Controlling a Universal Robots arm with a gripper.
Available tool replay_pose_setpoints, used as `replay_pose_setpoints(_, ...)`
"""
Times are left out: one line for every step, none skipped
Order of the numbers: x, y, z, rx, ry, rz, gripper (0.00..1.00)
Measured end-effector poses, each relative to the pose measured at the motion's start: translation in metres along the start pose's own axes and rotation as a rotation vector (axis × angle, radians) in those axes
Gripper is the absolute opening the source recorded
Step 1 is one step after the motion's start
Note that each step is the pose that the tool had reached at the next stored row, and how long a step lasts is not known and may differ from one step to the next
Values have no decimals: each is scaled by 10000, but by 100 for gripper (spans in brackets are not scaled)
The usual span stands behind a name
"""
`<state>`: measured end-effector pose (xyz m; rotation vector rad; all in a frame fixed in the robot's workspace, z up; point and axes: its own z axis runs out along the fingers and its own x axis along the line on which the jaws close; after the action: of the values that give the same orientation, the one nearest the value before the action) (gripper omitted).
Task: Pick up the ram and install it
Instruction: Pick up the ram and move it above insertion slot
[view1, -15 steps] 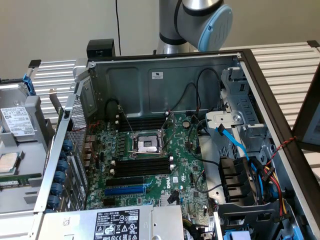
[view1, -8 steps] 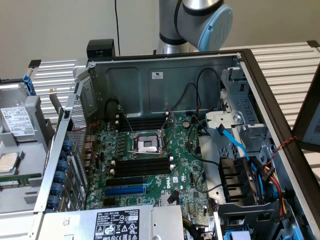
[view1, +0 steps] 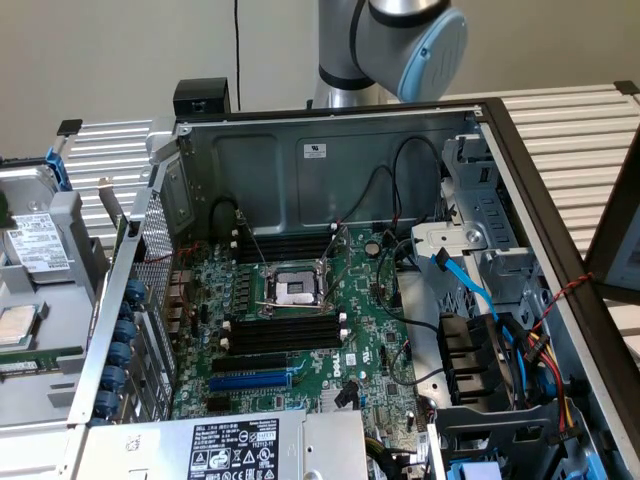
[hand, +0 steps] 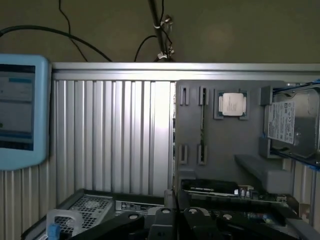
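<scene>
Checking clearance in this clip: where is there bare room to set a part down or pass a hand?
Free: ribbed tabletop between the blue-framed screen and the grey parts tray; also beyond the computer case, at the exterior view's right. Crowded: the motherboard around its CPU socket, and the cables by the drive bay.

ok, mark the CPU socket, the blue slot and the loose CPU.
CPU socket (view1: 297, 290), exterior view, its centre.
blue slot (view1: 250, 380), exterior view, mid-length.
loose CPU (hand: 233, 104), wrist view, lid centre.
</scene>
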<state>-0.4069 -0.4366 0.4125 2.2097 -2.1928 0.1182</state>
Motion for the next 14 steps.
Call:
replay_pose_setpoints(2, -43, 1, -3, 1, 1, 13)
replay_pose_setpoints(6, -92, 4, -4, 0, 0, 13)
replay_pose_setpoints(11, -137, 6, -6, 0, 0, 13)
replay_pose_setpoints(15, -181, 7, -9, 1, 0, 13)
replay_pose_setpoints(20, -226, 9, -10, 0, -1, 13)
replay_pose_setpoints(25, -271, 11, -13, 0, -1, 13)
replay_pose_setpoints(30, -318, 13, -14, 0, 0, 13)
replay_pose_setpoints(34, -361, 15, -15, 0, 0, 13)
replay_pose_setpoints(40, -409, 16, -16, 0, -1, 13)
replay_pose_setpoints(45, -454, 18, -16, 1, -2, 13)
replay_pose_setpoints(51, -498, 21, -16, 0, -1, 13)
replay_pose_setpoints(57, -546, 23, -15, 0, -1, 13)
replay_pose_setpoints(62, -590, 25, -15, 0, 0, 13)
replay_pose_setpoints(67, -634, 27, -15, 0, -1, 13)
